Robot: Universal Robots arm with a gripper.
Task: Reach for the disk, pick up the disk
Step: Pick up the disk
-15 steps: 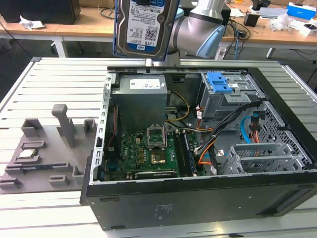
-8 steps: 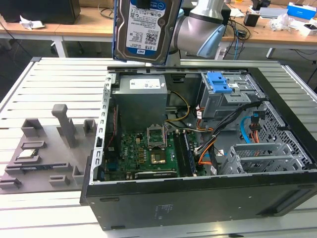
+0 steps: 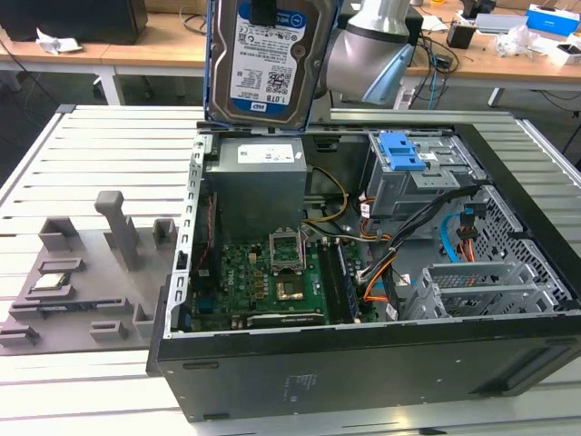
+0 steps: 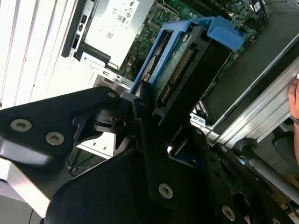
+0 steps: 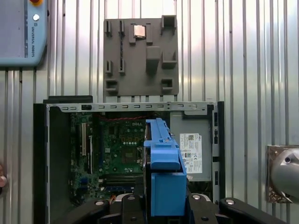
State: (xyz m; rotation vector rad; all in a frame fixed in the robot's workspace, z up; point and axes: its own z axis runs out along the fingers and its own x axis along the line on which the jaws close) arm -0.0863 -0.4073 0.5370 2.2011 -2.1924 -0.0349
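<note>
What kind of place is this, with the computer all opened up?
Probably a robotics lab or workshop: an open computer case sits on a slatted metal table, a robot arm holds the disk above it, and cluttered workbenches stand behind.

The grey arm point(image 3: 372, 50) holds its pincer point(image 4: 156, 114) high, jaws clamped on the disk point(image 3: 268, 64).

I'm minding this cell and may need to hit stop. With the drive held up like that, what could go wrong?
The fingers grip the disk at one end, high over the open case; a slip could drop it onto the motherboard. A person's hand beside the case could be struck.
</note>
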